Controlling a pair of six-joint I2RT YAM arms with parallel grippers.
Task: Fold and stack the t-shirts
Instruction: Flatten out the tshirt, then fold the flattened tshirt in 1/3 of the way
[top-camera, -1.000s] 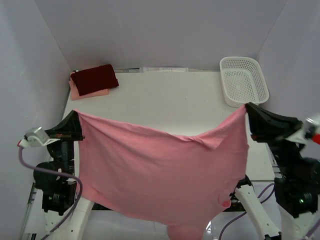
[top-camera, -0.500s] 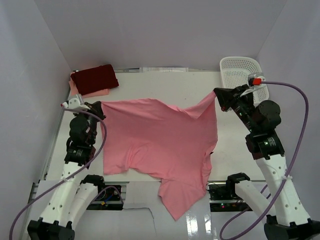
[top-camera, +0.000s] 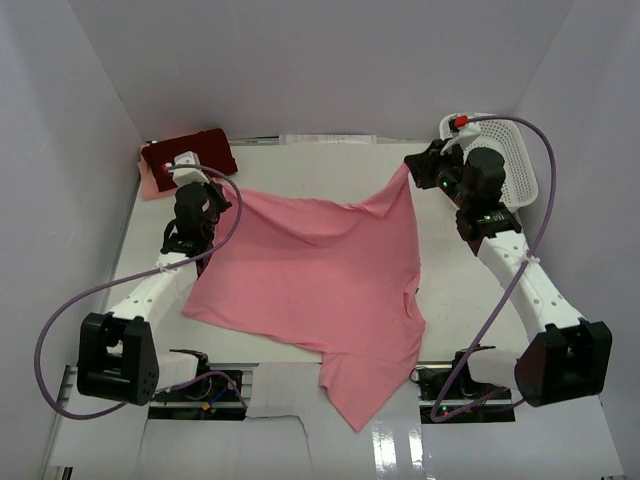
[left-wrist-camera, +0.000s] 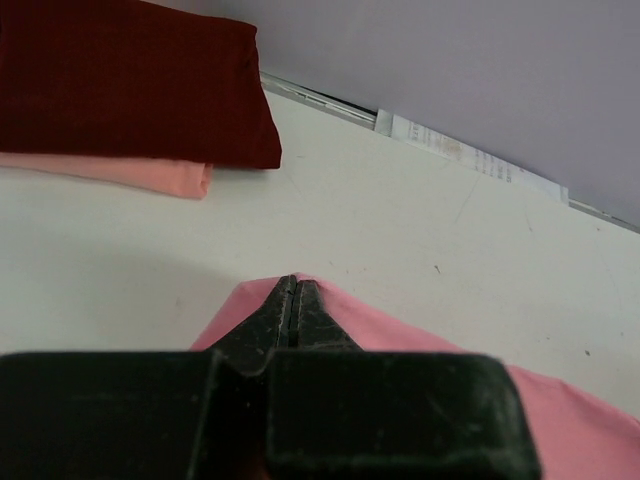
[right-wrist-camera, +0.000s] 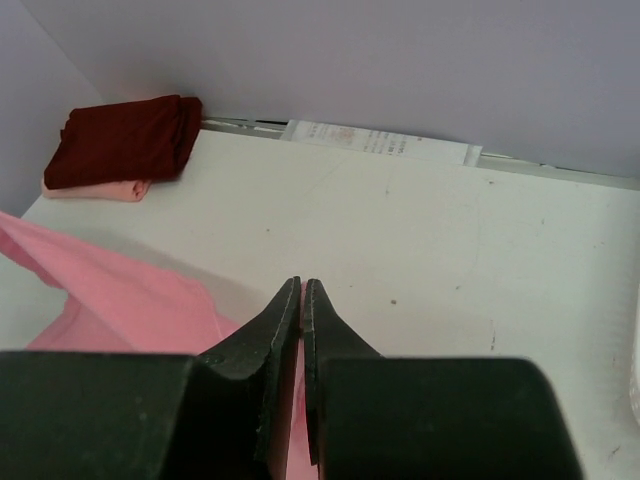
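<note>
The salmon-pink t-shirt (top-camera: 310, 280) lies spread across the table, its near end hanging over the front edge. My left gripper (top-camera: 228, 194) is shut on its far-left corner (left-wrist-camera: 320, 300). My right gripper (top-camera: 408, 170) is shut on its far-right corner (right-wrist-camera: 150, 300), which is lifted well off the table. The dark maroon-red t-shirt (top-camera: 188, 152) lies folded on top of the folded pale peach-pink t-shirt (top-camera: 150, 185) at the back left. Both also show in the left wrist view, maroon (left-wrist-camera: 130, 90) over peach (left-wrist-camera: 140, 175).
A white plastic mesh basket (top-camera: 512, 165) stands at the back right, just behind my right arm. A paper strip (right-wrist-camera: 380, 142) lies along the back wall. Purple-grey walls close in the table on three sides.
Both grippers have carried the salmon-pink shirt from hanging in the air near the front to the far part of the table and lowered it, so part of it now lies on the table.
</note>
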